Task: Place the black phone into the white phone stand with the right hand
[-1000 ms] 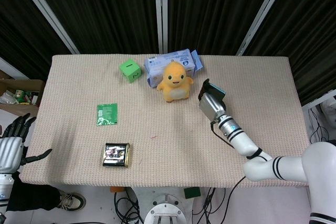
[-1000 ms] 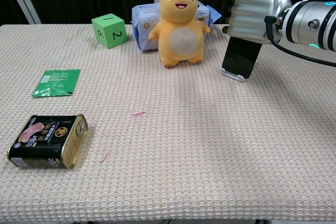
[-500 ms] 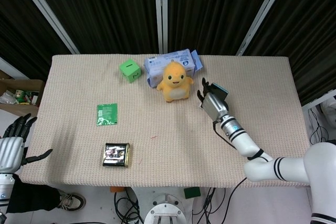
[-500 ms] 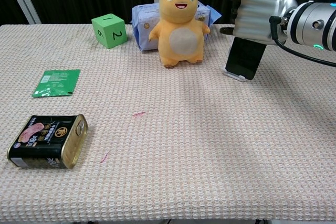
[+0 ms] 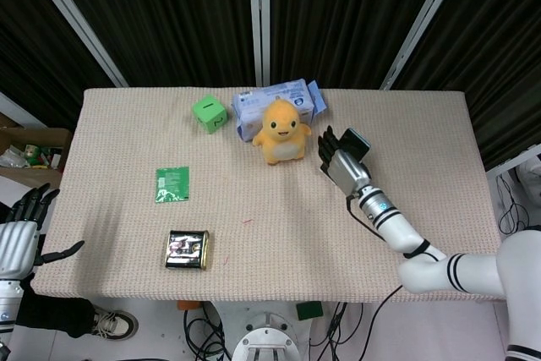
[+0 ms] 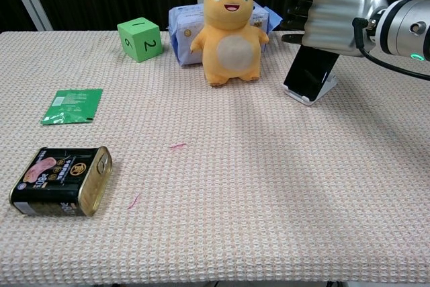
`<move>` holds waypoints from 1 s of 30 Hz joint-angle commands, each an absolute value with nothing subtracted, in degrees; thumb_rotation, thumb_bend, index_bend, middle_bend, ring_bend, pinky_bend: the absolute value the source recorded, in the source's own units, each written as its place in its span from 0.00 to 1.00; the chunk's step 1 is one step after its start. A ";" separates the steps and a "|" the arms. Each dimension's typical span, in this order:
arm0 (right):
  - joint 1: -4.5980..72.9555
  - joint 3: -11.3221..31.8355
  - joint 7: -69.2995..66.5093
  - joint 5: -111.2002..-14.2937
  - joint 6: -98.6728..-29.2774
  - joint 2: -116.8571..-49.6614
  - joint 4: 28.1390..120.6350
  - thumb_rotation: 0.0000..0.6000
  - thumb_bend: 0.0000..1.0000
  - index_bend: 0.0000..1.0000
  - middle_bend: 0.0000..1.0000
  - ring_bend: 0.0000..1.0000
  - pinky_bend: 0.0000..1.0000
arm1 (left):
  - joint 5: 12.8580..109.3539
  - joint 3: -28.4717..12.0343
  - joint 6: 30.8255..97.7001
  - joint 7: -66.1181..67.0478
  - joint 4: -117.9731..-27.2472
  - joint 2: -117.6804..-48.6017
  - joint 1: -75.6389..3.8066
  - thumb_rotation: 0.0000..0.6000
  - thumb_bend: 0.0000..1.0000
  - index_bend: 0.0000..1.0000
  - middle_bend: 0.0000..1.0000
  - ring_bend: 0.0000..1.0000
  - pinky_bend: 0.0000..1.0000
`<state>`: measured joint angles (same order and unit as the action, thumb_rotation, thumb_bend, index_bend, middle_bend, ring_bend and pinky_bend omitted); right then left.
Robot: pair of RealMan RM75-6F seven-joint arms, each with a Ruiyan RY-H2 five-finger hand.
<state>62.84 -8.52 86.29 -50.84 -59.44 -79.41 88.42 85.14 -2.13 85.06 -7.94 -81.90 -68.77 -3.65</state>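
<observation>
Now | black phone (image 6: 309, 72) leaning in white phone stand (image 6: 325, 87) | right hand (image 6: 330, 21) fingers (image 6: 299, 13) spread above, holding nothing

Head view looks steeply down on the whole table (image 5: 423, 124); chest view faces it low and close

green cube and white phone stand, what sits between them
In the chest view, the blue tissue pack and the orange plush toy sit between the green cube and the white phone stand.

Black phone (image 6: 310, 72) leans tilted in white phone stand (image 6: 322, 90), by table's rear-right.
</observation>
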 commanded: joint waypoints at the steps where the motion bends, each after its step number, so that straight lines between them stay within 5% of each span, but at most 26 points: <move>1: 62.38 -8.40 84.46 -53.11 -60.16 -78.24 89.49 1.00 0.31 0.00 0.00 0.00 0.00 | 85.15 -2.13 85.17 -7.90 -81.96 -68.72 -3.59 0.66 0.07 0.12 0.04 0.02 0.14; 8: 57.24 -7.34 72.91 -63.75 -69.23 -70.36 100.35 1.00 0.30 0.00 0.00 0.00 0.00 | 85.03 -2.21 85.26 -7.75 -82.14 -68.58 -3.54 0.67 0.07 0.12 0.04 0.02 0.14; 15: 40.90 -12.46 45.16 -76.71 -84.81 -61.36 107.04 1.00 0.29 0.00 0.00 0.00 0.00 | 84.99 -2.26 85.38 -7.21 -82.54 -68.44 -3.49 0.66 0.07 0.12 0.04 0.02 0.14; 21: 24.88 -16.14 17.34 -78.26 -91.89 -62.82 96.93 1.00 0.24 0.00 0.00 0.00 0.00 | 85.23 -2.26 85.88 -5.41 -83.52 -68.43 -3.42 0.67 0.07 0.12 0.04 0.02 0.14; 30: 12.16 -12.17 0.09 -79.95 -98.54 -72.21 78.31 1.00 0.23 0.00 0.00 0.00 0.00 | 85.73 -2.24 85.47 -3.40 -84.77 -68.41 -4.01 0.66 0.07 0.11 0.04 0.02 0.14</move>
